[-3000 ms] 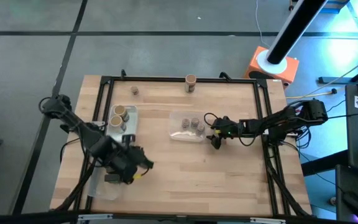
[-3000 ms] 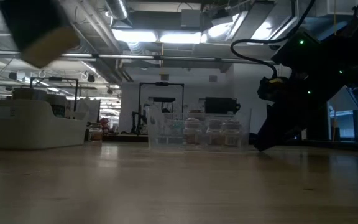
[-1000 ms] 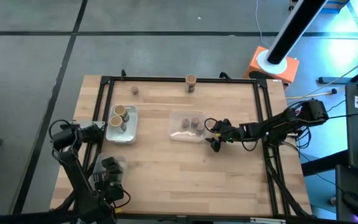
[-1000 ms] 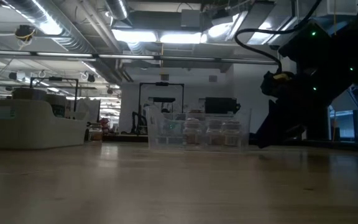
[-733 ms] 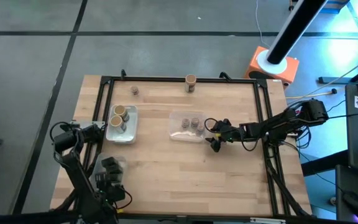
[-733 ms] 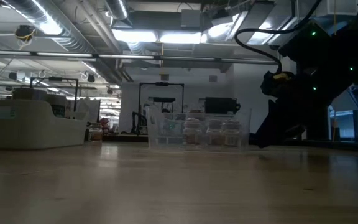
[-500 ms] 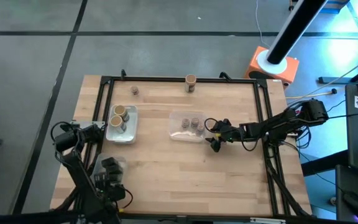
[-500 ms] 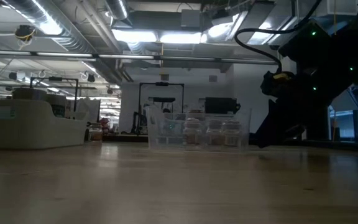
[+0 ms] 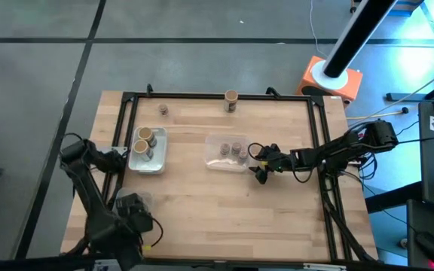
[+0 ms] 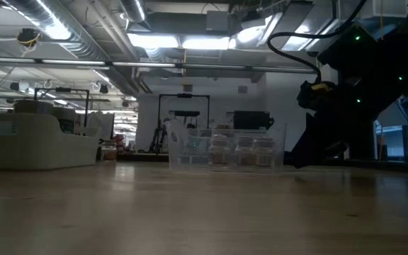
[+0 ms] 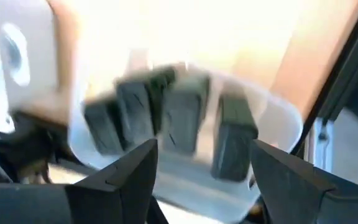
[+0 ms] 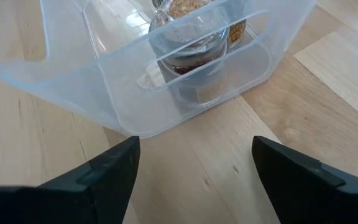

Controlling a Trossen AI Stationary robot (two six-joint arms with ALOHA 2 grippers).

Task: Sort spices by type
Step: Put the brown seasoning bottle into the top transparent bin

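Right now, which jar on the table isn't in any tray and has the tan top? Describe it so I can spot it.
Follow the table's far edge in the high view. Near its middle stands the tan-topped jar, alone on bare wood. The other loose jar, to its left, is smaller with a darker top.

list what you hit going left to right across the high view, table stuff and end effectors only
left end effector → white tray holding two tan-topped cylindrical jars → lone tan-topped cylindrical jar at the far edge → right end effector
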